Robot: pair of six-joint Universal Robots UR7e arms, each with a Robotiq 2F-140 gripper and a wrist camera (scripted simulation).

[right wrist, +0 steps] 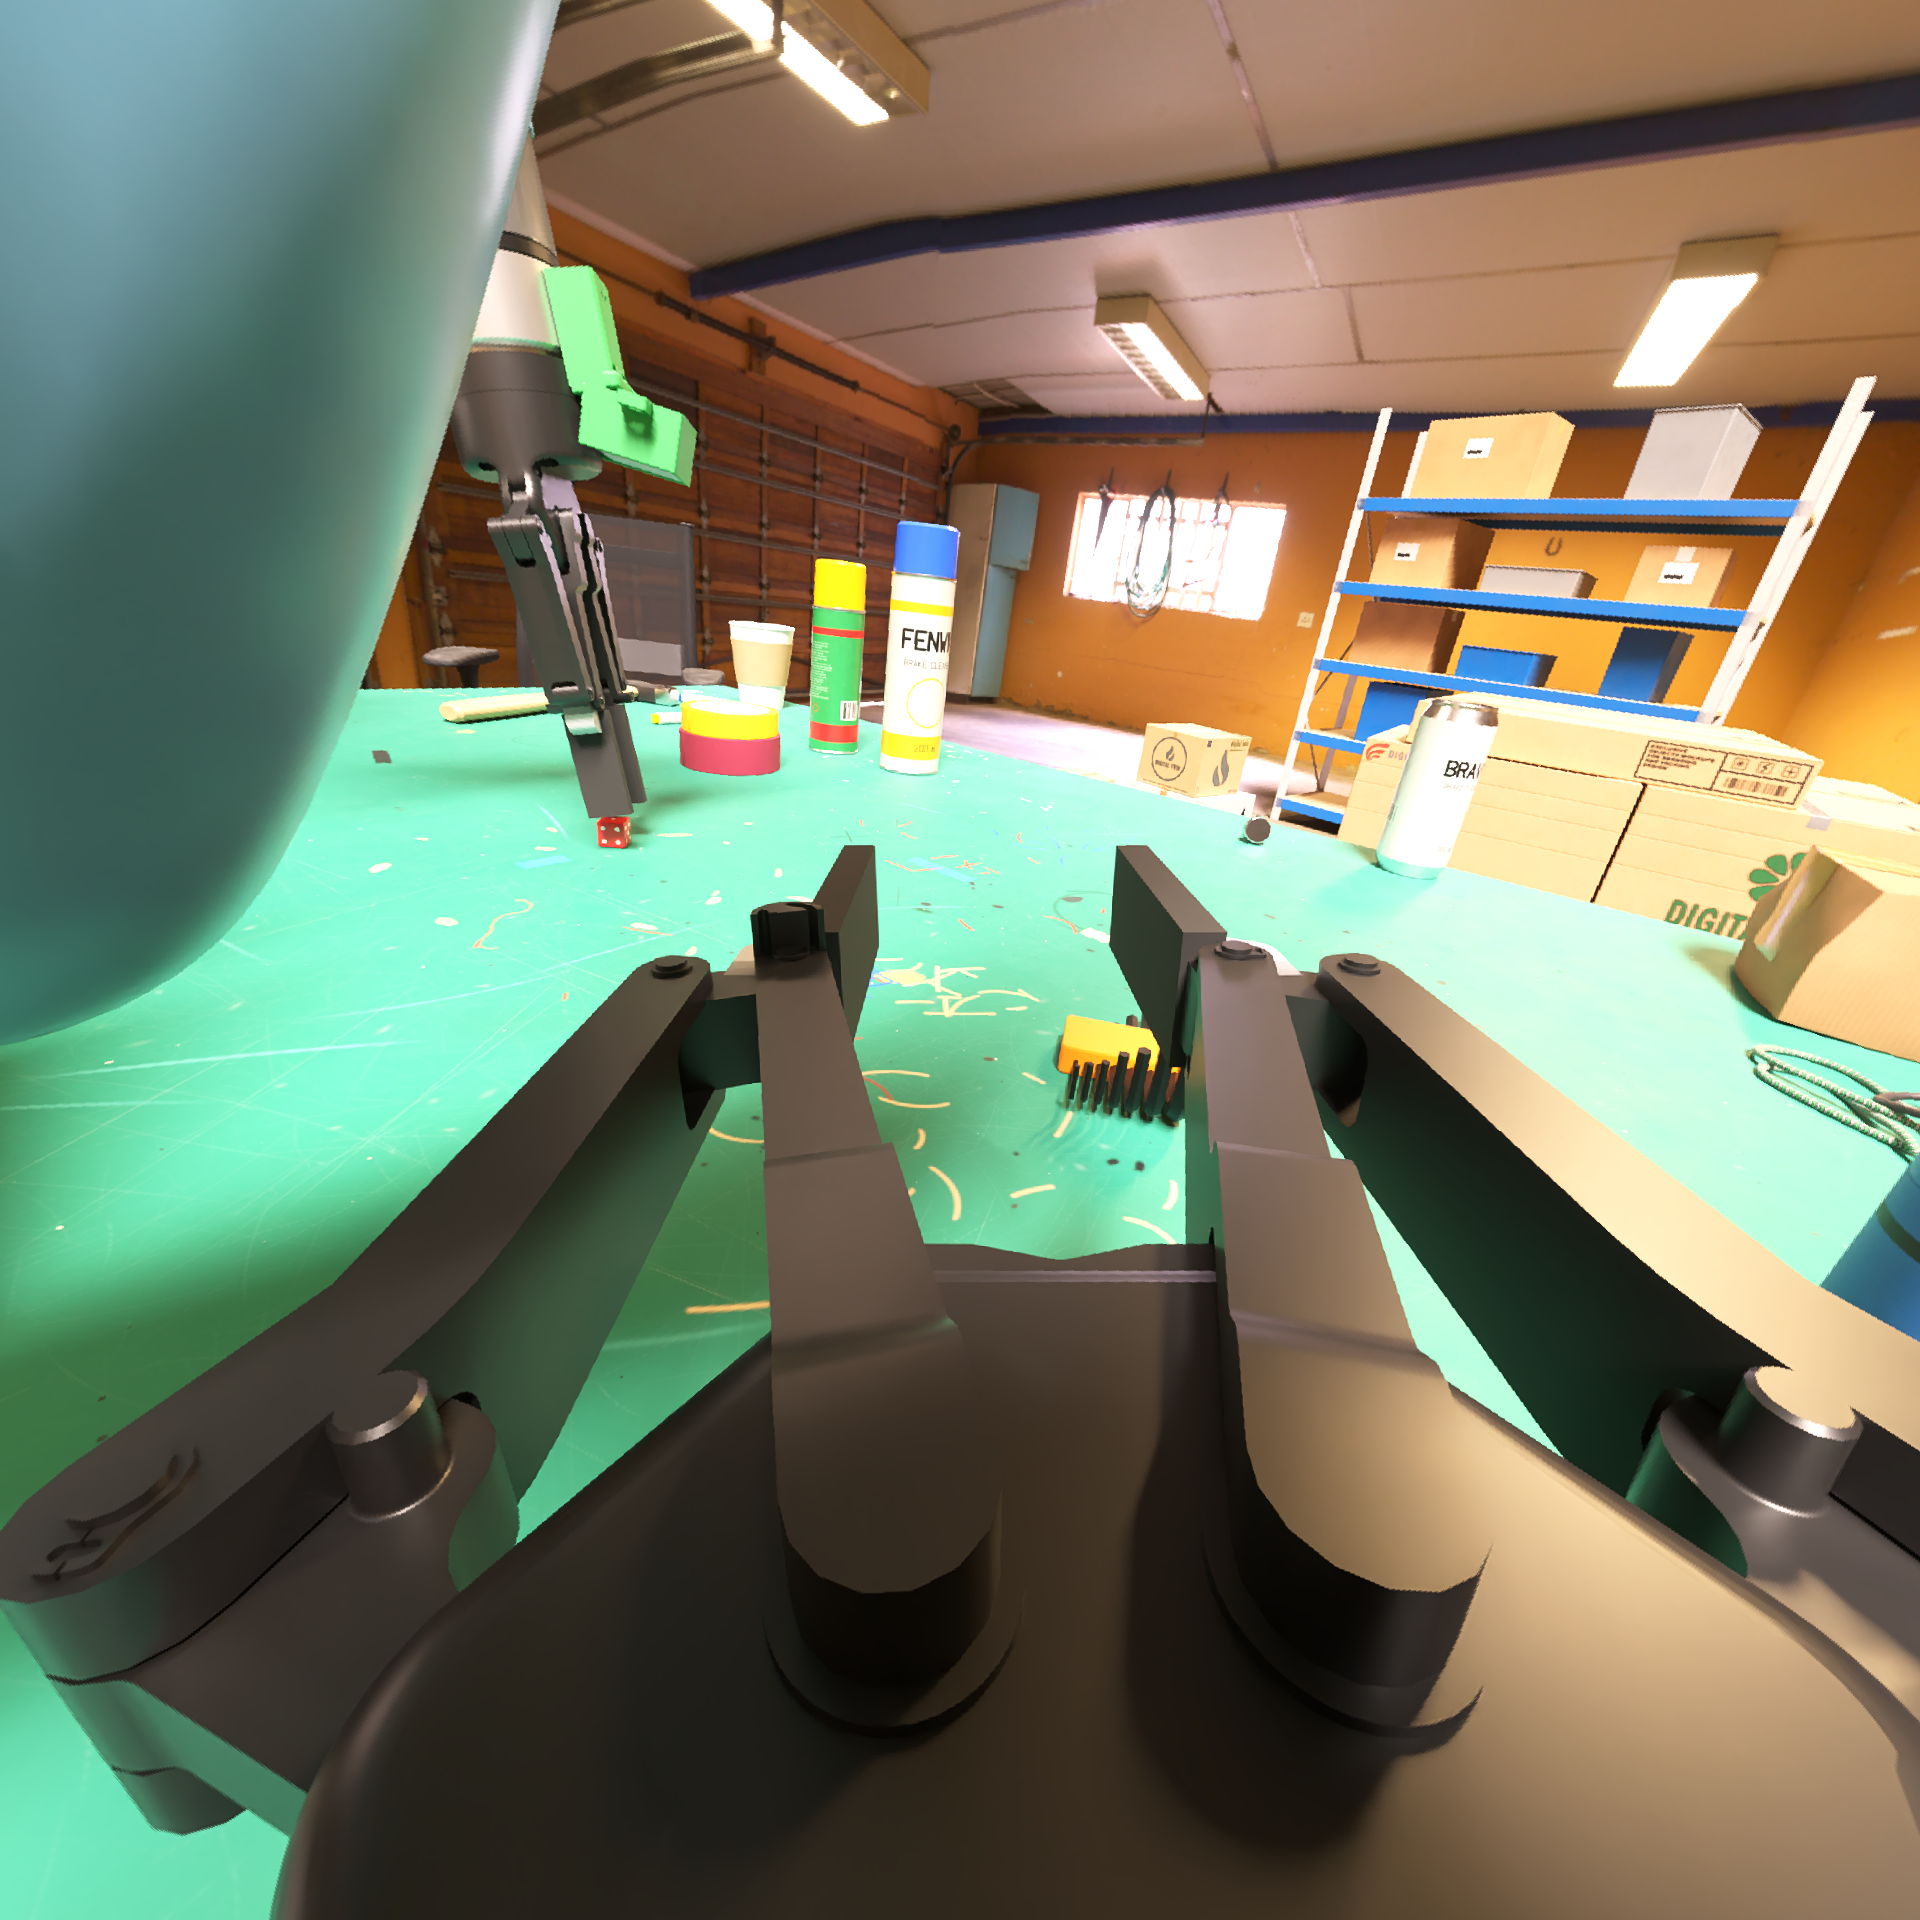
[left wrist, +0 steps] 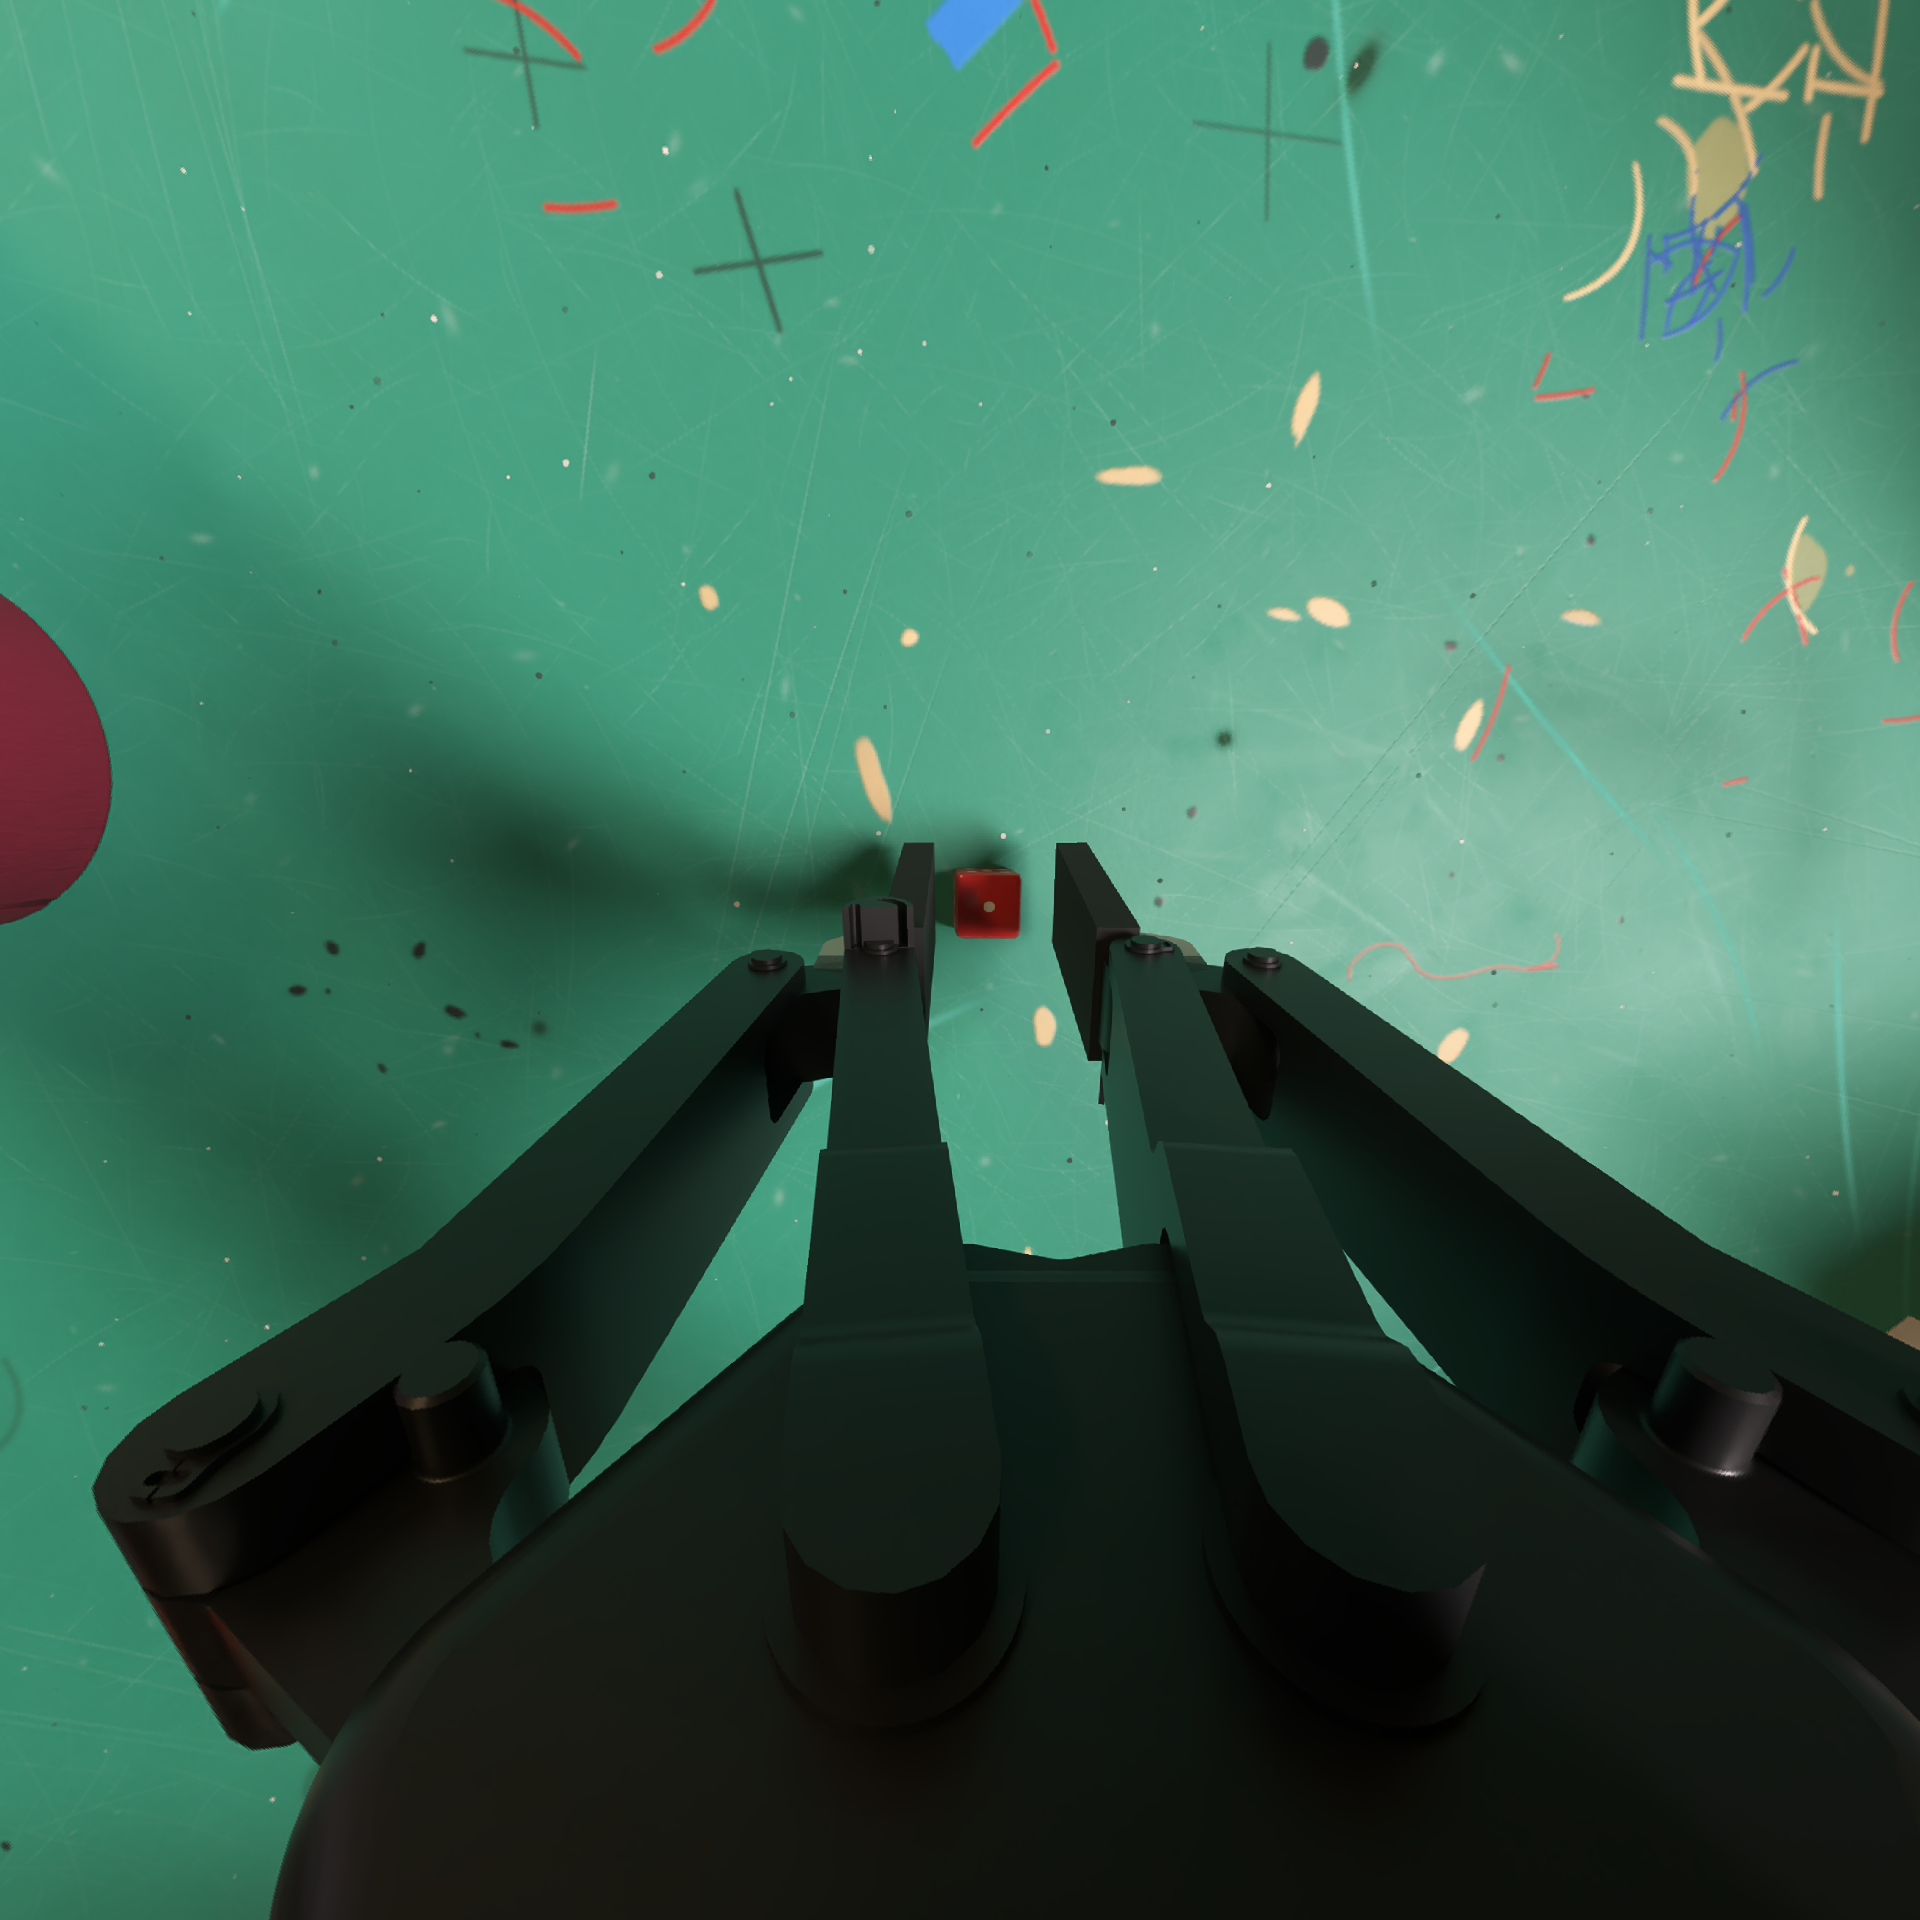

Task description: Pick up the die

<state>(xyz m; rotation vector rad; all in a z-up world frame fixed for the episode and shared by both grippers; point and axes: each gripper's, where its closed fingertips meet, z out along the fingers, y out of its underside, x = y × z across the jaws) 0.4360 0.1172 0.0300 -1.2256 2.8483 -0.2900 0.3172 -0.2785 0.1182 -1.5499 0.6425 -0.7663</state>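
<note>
We find the red die (left wrist: pixel 987 905) resting on the green mat (left wrist: pixel 1143 644), directly between the fingertips of the left gripper (left wrist: pixel 992 883). Its fingers stand narrowly parted, one just beside each flank of the die; gaps show on both sides, so nothing is clamped. From the right wrist view, the die (right wrist: pixel 613 831) sits at the tip of the left gripper (right wrist: pixel 613 795), which points steeply down at the mat (right wrist: pixel 312 1039).

The right gripper (right wrist: pixel 992 894) hangs low over the mat, well apart from the die, fingers moderately spread and holding nothing. A yellow hex key set (right wrist: pixel 1112 1065) lies beneath it. Beyond the die stand stacked tape rolls (right wrist: pixel 729 738) and two spray cans (right wrist: pixel 920 649).
</note>
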